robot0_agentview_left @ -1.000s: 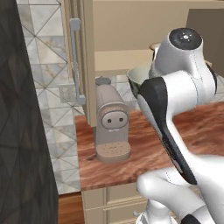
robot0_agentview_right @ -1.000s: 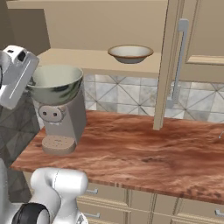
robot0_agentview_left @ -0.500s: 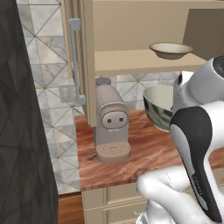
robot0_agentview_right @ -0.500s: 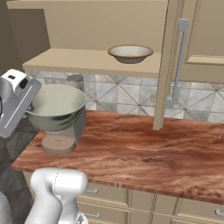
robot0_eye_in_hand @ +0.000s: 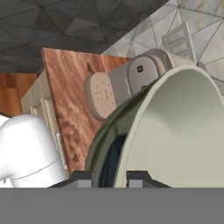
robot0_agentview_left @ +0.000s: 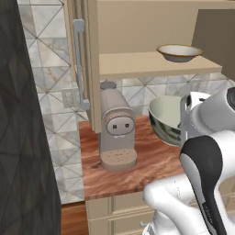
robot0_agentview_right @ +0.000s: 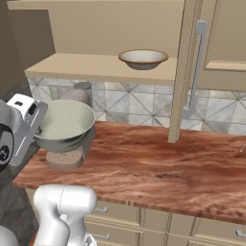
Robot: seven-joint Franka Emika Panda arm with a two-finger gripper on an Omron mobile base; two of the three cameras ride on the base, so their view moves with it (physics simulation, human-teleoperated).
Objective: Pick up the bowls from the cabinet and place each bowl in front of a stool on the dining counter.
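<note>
grey-green bowl [robot0_agentview_right: 64,126]: deep, pale inside, off the cabinet shelf and carried in the air above the kitchen counter [robot0_agentview_right: 158,168], just in front of the coffee machine [robot0_agentview_left: 116,132]. Right base view shows it partly covering that machine.
grip: gripper [robot0_eye_in_hand: 109,177] has its fingers [robot0_eye_in_hand: 81,178] nearly shut, pinching the bowl's rim, one finger outside the wall and one inside, as the hand view shows.
cream bowl [robot0_agentview_right: 143,58]: wide, shallow, brownish rim, upright on the open cabinet shelf [robot0_agentview_right: 101,67], untouched, well apart from the arm.
cabinet [robot0_agentview_right: 214,41]: door swung open, edge-on in the right base view; long grey bar handle [robot0_agentview_right: 196,67] on its face.
progress: judging from this, first bowl is picked and out of the cabinet; nothing is placed yet. Early stage.
left to do: carry this bowl to the dining counter and set it in front of a stool, then come back for the cream bowl and place it at another stool. Dining counter and stools are outside these views, so a base drive looks likely.
surroundings: tiled backsplash with a wall outlet [robot0_agentview_left: 70,97] behind the coffee machine; drawers below the reddish wood top; dark panel at the left of the left base view.
writing/brands: none readable. Coffee machine front has an oval panel with two small dark dots, no logo legible.
</note>
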